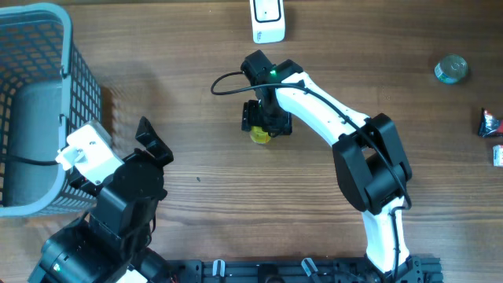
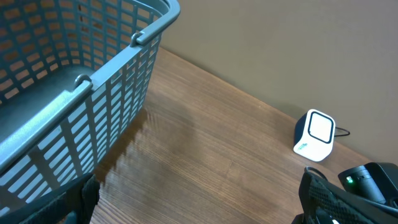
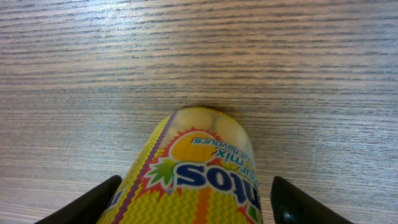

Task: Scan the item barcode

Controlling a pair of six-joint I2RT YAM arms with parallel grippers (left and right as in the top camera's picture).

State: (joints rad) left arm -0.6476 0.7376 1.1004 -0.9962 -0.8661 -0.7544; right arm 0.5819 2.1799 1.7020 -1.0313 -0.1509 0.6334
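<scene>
Wood table (image 1: 196, 141). Grey basket (image 1: 78, 86) at left. White scanner (image 1: 268, 20) at far edge. Yellow Mentos bottle (image 3: 199, 180) mid-table, between my right fingers (image 3: 87, 202), which stand apart flanking it. My left fingers (image 2: 323, 193) are wide apart, empty, near the basket.

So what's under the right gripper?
A yellow candy tube standing on the table, between the right gripper fingers. From overhead only its yellow end shows; the gripper covers the rest. No barcode is visible.
</scene>
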